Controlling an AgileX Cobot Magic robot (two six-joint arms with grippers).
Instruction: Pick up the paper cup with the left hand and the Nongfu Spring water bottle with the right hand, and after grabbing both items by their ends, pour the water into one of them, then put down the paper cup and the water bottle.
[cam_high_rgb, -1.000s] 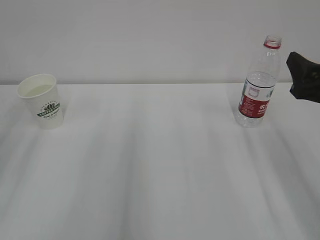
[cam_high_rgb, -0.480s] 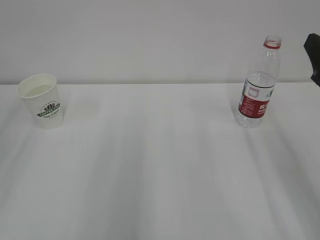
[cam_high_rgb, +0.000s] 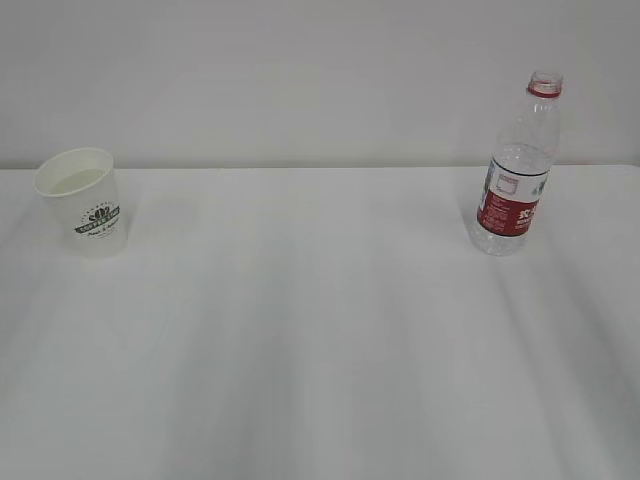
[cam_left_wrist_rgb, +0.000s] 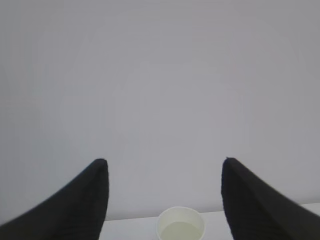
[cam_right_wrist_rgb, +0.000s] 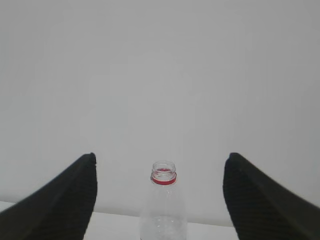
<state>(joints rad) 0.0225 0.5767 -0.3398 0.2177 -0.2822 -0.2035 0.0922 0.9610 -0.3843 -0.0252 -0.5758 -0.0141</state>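
Looks like pretty much the tail end of the job. In the exterior view the paper cup (cam_high_rgb: 82, 200) is parked upright on the tabletop (cam_high_rgb: 320, 340) over at about 9 o'clock, and the Nongfu Spring water bottle (cam_high_rgb: 518, 165) is stood upright at about 3 o'clock, cap off, well apart from the cup. Neither arm can be seen in that view at all.

From the wrist views, the left claw (cam_left_wrist_rgb: 165, 167) is spread wide with nothing held; only the cup's rim is caught between the tips, down at 6 o'clock. Something pale and flat can be made out inside the cup, which is probably the water (cam_left_wrist_rgb: 181, 231), though that's hard to call for sure. The right claw (cam_right_wrist_rgb: 160, 162) is likewise wide open and empty, with the bottle's red-ringed neck framed between the tips at 6 o'clock, not touched.

So judging by this: both things are set down and let go, and if the cup really has been filled, nothing much is left except parking the arms.
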